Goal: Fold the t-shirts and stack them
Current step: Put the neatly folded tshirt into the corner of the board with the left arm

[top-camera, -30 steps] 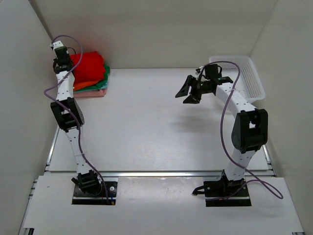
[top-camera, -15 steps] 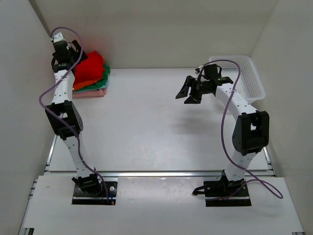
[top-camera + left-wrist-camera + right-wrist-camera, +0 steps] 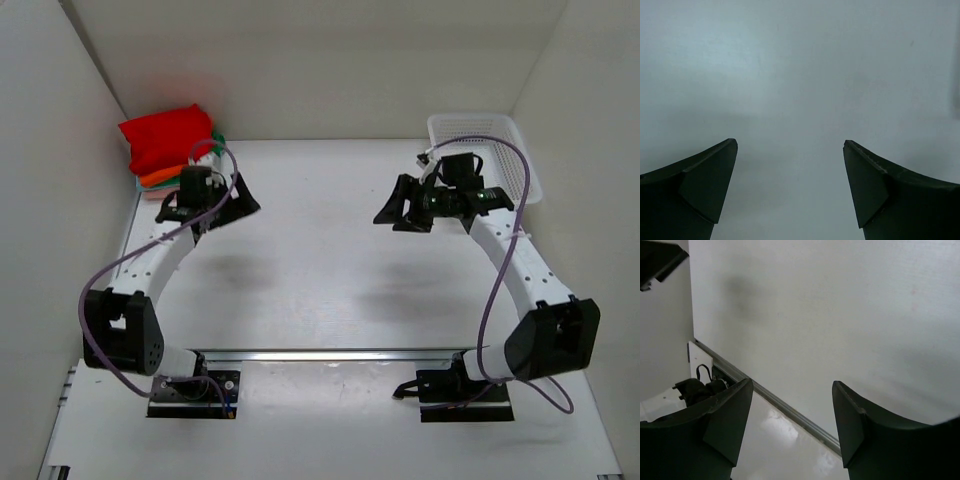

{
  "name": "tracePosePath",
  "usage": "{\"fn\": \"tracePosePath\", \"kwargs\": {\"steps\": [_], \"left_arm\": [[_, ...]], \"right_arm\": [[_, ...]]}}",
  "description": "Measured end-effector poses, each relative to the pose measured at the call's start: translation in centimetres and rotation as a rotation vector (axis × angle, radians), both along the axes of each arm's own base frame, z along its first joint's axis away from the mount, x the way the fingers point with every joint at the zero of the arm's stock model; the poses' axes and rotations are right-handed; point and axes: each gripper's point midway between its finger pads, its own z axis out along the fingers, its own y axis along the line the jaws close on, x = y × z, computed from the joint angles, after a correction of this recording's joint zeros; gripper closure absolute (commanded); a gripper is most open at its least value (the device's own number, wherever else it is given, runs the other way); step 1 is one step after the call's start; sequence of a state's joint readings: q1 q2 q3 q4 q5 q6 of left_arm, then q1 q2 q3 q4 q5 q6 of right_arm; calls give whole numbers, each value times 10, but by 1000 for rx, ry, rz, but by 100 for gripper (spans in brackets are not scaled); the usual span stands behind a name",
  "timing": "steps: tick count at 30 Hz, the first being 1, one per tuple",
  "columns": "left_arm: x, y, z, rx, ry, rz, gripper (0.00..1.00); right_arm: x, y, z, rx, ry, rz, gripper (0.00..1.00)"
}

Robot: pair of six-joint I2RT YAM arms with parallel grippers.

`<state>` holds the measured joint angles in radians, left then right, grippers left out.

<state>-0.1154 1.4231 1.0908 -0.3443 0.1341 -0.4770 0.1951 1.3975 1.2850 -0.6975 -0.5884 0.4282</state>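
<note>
The t-shirts lie in a folded stack at the table's back left corner. The bright red t-shirt (image 3: 166, 139) is on top, and an orange edge (image 3: 157, 181) shows under it. My left gripper (image 3: 206, 216) hangs open just in front and to the right of the stack, touching no cloth. Its wrist view shows only bare table between the fingers of the left gripper (image 3: 790, 146). Over the table's right middle, my right gripper (image 3: 401, 212) is open and empty. In its own view the right gripper (image 3: 792, 386) has nothing between its fingers.
A white mesh basket (image 3: 518, 150) stands at the back right, behind the right arm. White walls close in the left, back and right sides. The metal rail (image 3: 785, 405) along the table's front edge and the left arm's base (image 3: 695, 387) show in the right wrist view.
The left gripper opened and let go of the red t-shirt, which now lies on the stack. The left arm swung down and right, off the stack. The right arm shifted slightly right and nearer.
</note>
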Motion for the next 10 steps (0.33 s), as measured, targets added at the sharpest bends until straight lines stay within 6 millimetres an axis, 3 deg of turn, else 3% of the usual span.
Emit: {"fn": "tracePosePath", "kwargs": {"steps": [2,4,10], "left_arm": [[-38,-14,-24,-5,96,-60,2],[-71,-18,-30,-7,144,-92,2],[-120,-18,26,-21,11,-170,1]], "right_arm": [[-15,-4,-9,-9,12,3,38],[-29,-7,-20,-13,25,2,38],[-56,-14,-41,-4,49,-16,38]]}}
